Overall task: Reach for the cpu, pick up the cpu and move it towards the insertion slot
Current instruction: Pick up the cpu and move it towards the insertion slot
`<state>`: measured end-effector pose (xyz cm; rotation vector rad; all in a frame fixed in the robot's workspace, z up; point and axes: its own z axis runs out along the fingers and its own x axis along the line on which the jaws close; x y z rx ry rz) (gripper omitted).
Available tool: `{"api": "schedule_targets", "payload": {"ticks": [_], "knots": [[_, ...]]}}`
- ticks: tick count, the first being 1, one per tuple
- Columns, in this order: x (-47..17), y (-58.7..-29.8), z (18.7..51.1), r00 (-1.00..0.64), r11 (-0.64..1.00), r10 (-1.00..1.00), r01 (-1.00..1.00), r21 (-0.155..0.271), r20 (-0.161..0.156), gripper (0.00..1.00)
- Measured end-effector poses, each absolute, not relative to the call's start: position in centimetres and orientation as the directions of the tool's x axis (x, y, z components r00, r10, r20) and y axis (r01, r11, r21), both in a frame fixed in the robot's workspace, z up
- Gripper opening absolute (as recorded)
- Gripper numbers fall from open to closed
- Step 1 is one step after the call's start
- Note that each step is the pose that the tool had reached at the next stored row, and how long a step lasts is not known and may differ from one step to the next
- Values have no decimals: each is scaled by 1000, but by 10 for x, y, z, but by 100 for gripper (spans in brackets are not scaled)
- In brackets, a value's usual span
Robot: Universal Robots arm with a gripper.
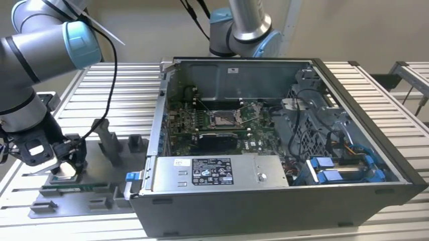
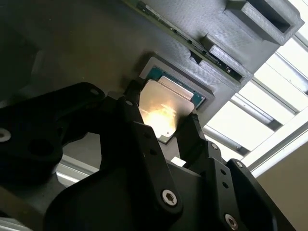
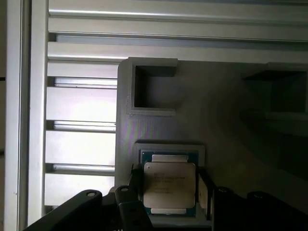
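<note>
While in ribbed grey tray [image 3: 159, 130] — square silvery cpu [image 3: 169, 186], tool [image 2: 162, 113] astride

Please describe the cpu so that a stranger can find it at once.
To the exterior view's left of the case lies a grey tray. The cpu sits in its square recess: a flat silvery square, unlike the long green memory stick beside it.

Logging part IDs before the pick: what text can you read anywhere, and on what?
Nothing is legible.
Label on the power supply: print too small to read.
White sticker inside the computer case: too small to read.
cpu top: faint markings, too blurred to read.
</note>
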<state>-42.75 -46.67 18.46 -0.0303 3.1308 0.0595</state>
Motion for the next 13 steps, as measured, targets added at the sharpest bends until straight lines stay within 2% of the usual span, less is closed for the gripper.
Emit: {"api": "schedule_targets", "payload": {"ticks": [13], "knots": [[-427, -467, 201, -1000, 999, -19, -19, 38, -10, 0]]}}
